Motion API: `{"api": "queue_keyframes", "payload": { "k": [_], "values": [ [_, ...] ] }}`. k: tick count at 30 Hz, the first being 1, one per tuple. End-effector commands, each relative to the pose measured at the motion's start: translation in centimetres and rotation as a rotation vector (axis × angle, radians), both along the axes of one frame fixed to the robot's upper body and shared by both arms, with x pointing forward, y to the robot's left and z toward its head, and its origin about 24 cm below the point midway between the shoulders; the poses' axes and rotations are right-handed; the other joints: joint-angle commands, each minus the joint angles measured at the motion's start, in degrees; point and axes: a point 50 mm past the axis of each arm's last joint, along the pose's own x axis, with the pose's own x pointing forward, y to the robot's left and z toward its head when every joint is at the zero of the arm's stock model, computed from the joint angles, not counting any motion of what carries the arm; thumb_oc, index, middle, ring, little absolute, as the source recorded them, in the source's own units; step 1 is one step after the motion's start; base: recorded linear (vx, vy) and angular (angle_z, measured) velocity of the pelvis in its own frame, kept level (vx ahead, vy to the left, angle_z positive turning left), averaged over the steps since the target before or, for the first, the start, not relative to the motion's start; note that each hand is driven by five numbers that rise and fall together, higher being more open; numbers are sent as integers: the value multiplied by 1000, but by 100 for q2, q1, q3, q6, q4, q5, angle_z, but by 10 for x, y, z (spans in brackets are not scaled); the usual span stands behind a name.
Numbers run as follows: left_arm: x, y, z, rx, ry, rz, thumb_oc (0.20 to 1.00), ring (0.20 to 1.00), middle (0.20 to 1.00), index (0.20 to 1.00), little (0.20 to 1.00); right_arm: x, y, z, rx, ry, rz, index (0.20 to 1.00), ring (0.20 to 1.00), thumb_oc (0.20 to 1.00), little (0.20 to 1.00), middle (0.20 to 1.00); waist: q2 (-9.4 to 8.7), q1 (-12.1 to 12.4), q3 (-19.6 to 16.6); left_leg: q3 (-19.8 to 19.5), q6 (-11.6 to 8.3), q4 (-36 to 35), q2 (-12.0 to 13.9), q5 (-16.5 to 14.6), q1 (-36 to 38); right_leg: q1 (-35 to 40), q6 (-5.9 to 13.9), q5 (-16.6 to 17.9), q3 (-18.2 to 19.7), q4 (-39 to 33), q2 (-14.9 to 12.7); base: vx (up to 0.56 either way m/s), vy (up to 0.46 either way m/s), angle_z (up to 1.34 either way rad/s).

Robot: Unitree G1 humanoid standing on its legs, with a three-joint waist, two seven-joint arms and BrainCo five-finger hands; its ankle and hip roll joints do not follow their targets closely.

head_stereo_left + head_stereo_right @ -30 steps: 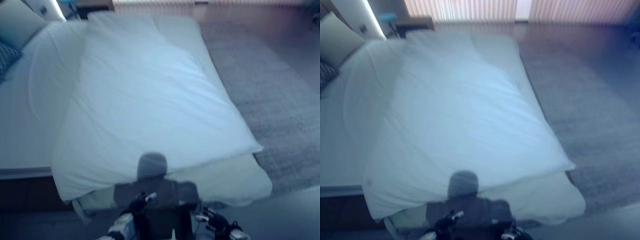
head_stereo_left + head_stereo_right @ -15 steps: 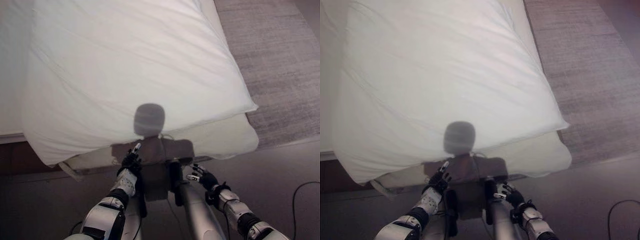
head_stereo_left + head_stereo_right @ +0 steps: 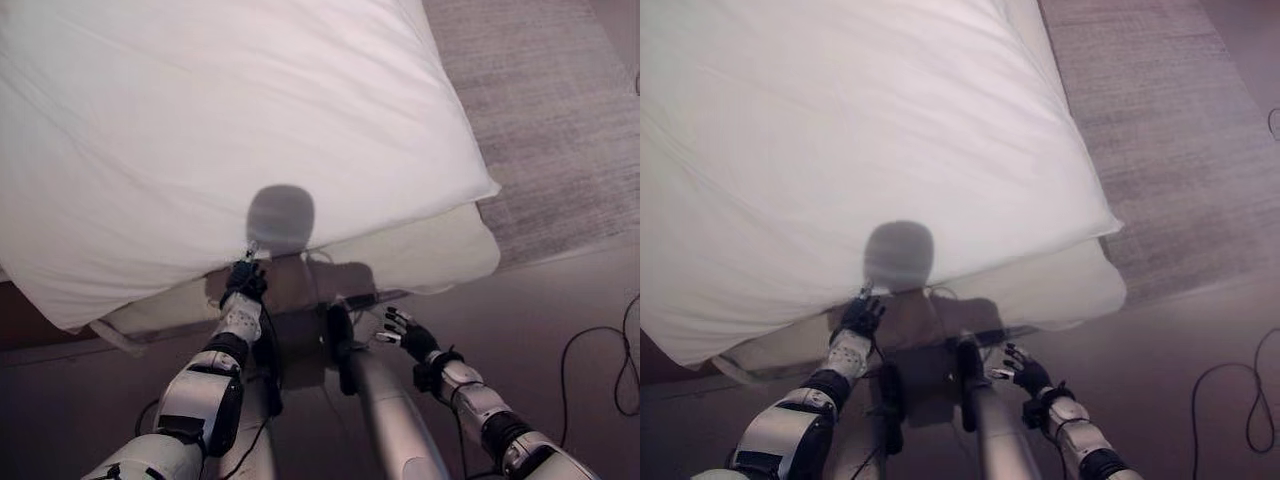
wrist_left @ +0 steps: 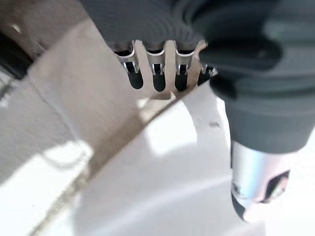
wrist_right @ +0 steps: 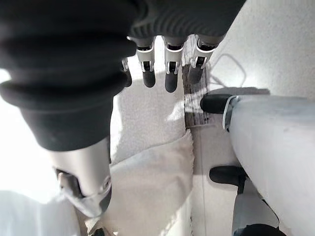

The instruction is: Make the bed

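A white duvet (image 3: 250, 100) covers the bed, and its near edge hangs over the foot. Below that edge the cream mattress end (image 3: 420, 255) shows. My left hand (image 3: 243, 285) is raised to the duvet's near edge, fingers straight and open; in the left wrist view its fingertips (image 4: 157, 81) point at the seam between the duvet (image 4: 162, 182) and the mattress. My right hand (image 3: 408, 338) hangs lower, over the floor just short of the bed foot. It is open, its fingers (image 5: 170, 76) straight and holding nothing.
A grey rug (image 3: 540, 120) lies along the bed's right side. Bare floor (image 3: 560, 300) runs in front of the bed foot. A dark bed base (image 3: 25, 305) shows at the left, under the duvet's overhang.
The camera has tipped down toward the foot of the bed, so the pillows left the picture and both arms came into view. The duvet itself has not shifted.
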Motion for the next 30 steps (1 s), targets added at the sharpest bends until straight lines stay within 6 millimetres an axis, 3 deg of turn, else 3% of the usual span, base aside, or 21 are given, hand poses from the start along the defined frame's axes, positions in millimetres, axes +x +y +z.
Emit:
{"api": "queue_keyframes", "payload": {
  "k": [1,11,12,13,15,30],
  "values": [
    [6,3,12,13,-59,38,1000,1000,1000,1000,1000,-15,4,-6,33,-8,21,1000,1000,1000,1000,1000,11,-27,-578,-117,-314,246,303,3,-504,-254,525,266,-61,-149,-586,23,7,-6],
    [17,23,41,38,-158,85,1000,1000,1000,1000,1000,-22,8,-12,30,11,36,1000,1000,1000,1000,1000,43,-53,-637,-52,-343,331,341,-15,-574,-338,507,293,0,-204,-542,5,0,-2],
    [17,25,43,37,-165,93,824,824,824,824,824,-23,8,-13,31,15,34,1000,1000,1000,1000,1000,47,-49,-641,-53,-344,331,342,-16,-576,-344,504,293,6,-207,-535,4,-11,-8],
    [18,25,45,33,-175,97,567,567,567,567,567,-24,8,-13,32,17,32,1000,1000,1000,1000,1000,54,-44,-640,-57,-348,327,341,-13,-581,-349,502,295,15,-209,-533,2,-17,-8],
    [19,25,48,34,-185,102,200,200,200,200,200,-25,9,-14,36,20,28,1000,1000,1000,1000,1000,63,-42,-643,-70,-351,328,334,-6,-598,-357,496,300,8,-215,-534,0,-9,-3],
    [24,15,69,-12,-324,102,200,200,200,200,200,-21,24,-7,152,-7,4,1000,1000,1000,1000,1000,159,72,-617,-141,-322,220,245,80,-603,-304,480,347,-35,-300,-550,0,0,0]
  ]
}}
